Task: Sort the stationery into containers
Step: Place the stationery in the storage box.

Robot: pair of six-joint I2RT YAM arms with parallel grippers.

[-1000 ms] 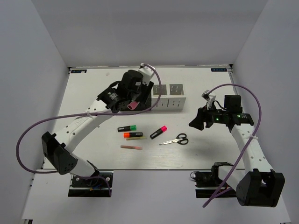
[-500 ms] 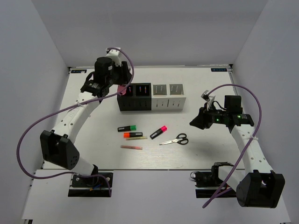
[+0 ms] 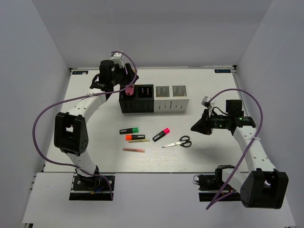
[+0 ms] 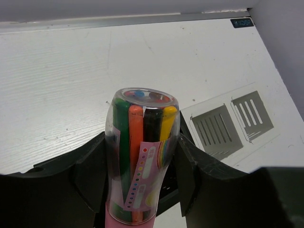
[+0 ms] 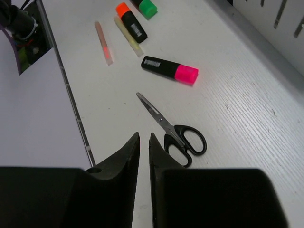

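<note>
Far left, the left gripper is clamping a pink tube between its black fingers. The tube is clear rounded plastic packed with coloured pens, its long axis running across the fingers and its clear end pointing up. It is hanging just by the leftmost black box of the containers, a joined row of two black and two pale cubes.

On the white table, the green highlighter, orange highlighter, yellow stick and pink stick are lying roughly left to right, and the pink highlighter is slanting. The scissors are pointing their metal blades left, black loops right.

The right gripper is hovering near the scissors, jaws almost together, holding nothing.
</note>
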